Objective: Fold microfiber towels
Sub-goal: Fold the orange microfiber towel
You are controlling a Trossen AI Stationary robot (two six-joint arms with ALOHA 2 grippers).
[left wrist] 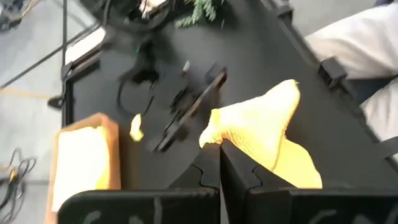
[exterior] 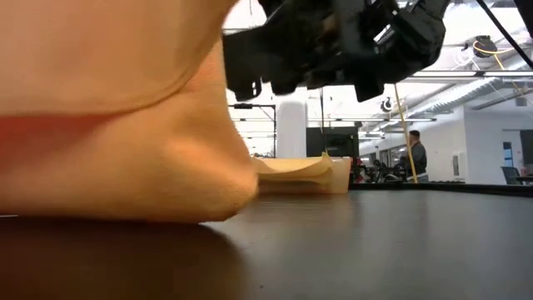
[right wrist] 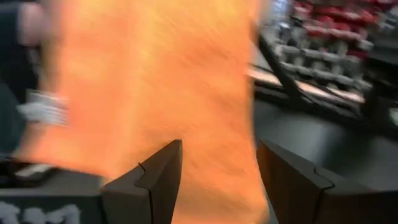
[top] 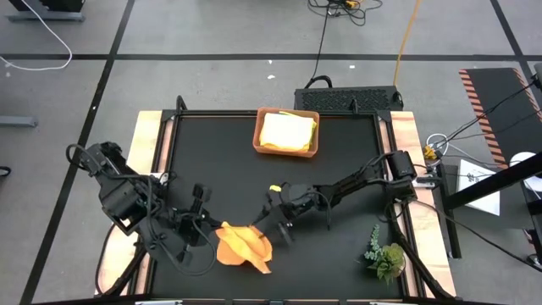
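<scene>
An orange microfiber towel (top: 244, 246) lies bunched near the table's front edge, partly raised. My left gripper (left wrist: 219, 163) comes in from the left (top: 212, 230) and is shut on the towel's upper tip. My right gripper (right wrist: 217, 186) reaches in level from the right (top: 273, 227), open, with the orange cloth (right wrist: 155, 81) filling the view just ahead of its fingers. A brown tray (top: 259, 127) at the far middle holds folded yellow towels (top: 286, 132). My left gripper pinches a raised tip of the orange towel (left wrist: 210, 134) between its two shut fingers, slanting down from the table's left. The cloth falls away slack beyond the fingers, and its lower part (exterior: 166, 196) rests on the table. My right gripper: whether its open fingers touch the cloth I cannot tell.
A small green plant sprig (top: 385, 254) lies near the front right corner. A small yellow piece (top: 274, 188) sits on the mat behind my right gripper. Bare black mat (top: 220, 161) stretches between the tray and the towel. A person (exterior: 414, 158) stands in the room beyond.
</scene>
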